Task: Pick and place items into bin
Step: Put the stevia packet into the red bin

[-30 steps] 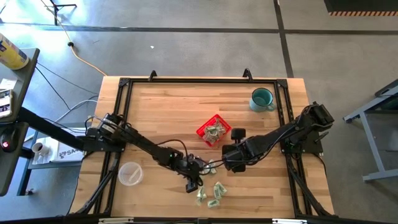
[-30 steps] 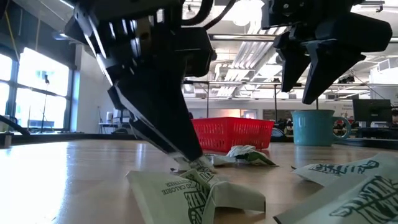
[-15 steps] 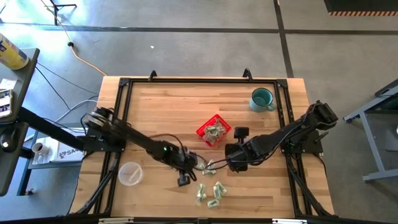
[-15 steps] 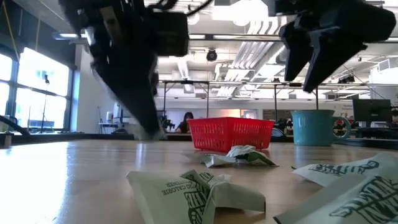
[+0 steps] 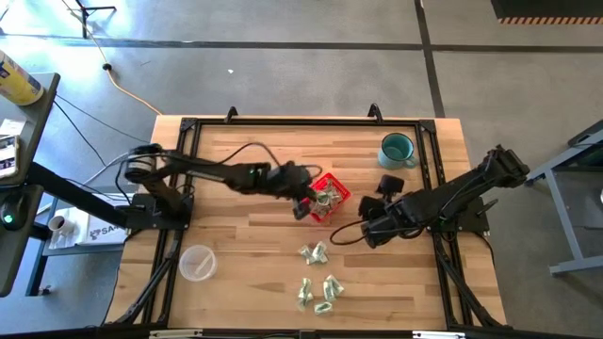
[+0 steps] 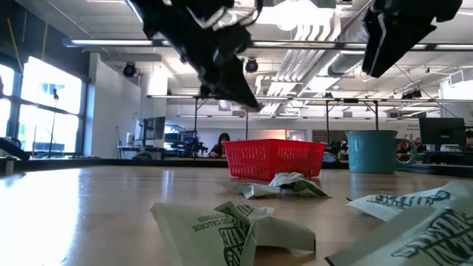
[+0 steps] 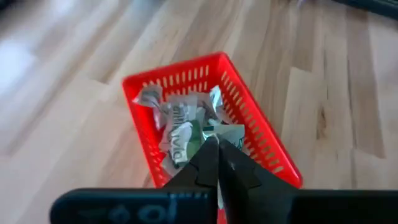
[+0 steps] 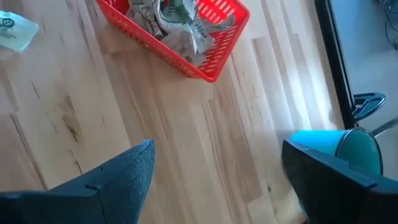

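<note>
Red slotted bin (image 5: 325,197) sits mid-worktop (image 5: 245,160), already holding several crinkled items (image 7: 186,127). I see the left gripper (image 7: 217,163) poised over the bin's near end, fingers almost together above a pale green item (image 7: 222,134). The right gripper (image 8: 214,171) hangs beside the bin, fingers spread, gripping nothing. Loose items (image 5: 318,287) lie near the front edge. A teal mug (image 5: 397,150) stands at the far right.

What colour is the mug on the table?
The mug is teal, a blue-green. It shows best in the high view, near the table's far right corner.
</note>
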